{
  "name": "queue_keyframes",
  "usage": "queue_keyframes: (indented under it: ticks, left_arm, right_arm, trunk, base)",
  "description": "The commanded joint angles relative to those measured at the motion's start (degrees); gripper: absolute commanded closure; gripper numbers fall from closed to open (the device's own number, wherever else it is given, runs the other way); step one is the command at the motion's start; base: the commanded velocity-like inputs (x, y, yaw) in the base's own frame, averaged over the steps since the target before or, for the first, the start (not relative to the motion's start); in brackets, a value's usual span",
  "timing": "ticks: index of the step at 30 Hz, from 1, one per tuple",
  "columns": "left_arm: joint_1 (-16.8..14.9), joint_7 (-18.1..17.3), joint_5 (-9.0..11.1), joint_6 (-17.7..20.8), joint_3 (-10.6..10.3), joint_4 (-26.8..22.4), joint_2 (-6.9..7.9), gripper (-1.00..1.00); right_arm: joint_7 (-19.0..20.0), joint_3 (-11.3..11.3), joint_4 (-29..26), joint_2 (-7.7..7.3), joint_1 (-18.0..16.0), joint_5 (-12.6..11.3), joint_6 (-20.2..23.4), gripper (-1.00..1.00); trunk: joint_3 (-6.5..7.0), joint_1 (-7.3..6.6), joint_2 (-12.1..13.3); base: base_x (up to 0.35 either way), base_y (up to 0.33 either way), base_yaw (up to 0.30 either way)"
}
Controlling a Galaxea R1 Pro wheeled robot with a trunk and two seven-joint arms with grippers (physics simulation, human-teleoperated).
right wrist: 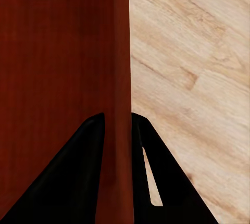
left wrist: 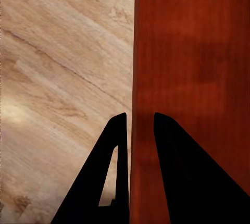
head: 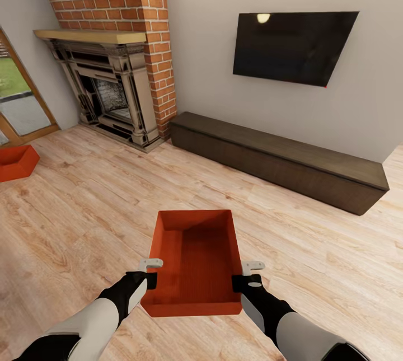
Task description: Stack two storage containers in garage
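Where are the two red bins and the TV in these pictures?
Held storage container [head: 196, 260], head view: its inner floor.
Second storage container [head: 15, 162], head view, far left: its inside.
TV [head: 294, 45], head view: middle of its dark screen.

The floor [head: 84, 221] is light wood planks. A red brick chimney [head: 120, 3] stands at the upper left, with a pale wood shelf [head: 89, 36] over a dark fireplace [head: 109, 95]. A black TV [head: 294, 46] hangs on the grey wall [head: 207, 42]. Under it sits a long dark bench [head: 280, 159]. A glass door [head: 19, 98] shows grass at the far left
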Motion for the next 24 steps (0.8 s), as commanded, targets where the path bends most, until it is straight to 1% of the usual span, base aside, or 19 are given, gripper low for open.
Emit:
queue_keyframes:
  ticks: [1, 24]
  left_arm:
    - [0.02, 0.35, -0.24, 0.43, -0.72, 0.07, 0.69, 1.00]
    - [0.02, 0.32, -0.24, 0.40, -0.70, 0.07, 0.70, 1.00]
  right_arm:
    - [1.24, 0.55, -0.45, -0.05, -0.08, 0.29, -0.55, 1.00]
    - [1.29, 0.55, -0.45, -0.03, -0.08, 0.29, -0.91, 1.00]
  trunk:
    - [0.12, -0.21, 0.36]
    - [4.25, -5.26, 9.58]
  base:
    - [0.000, 0.000, 0.000]
    - [0.000, 0.000, 0.000]
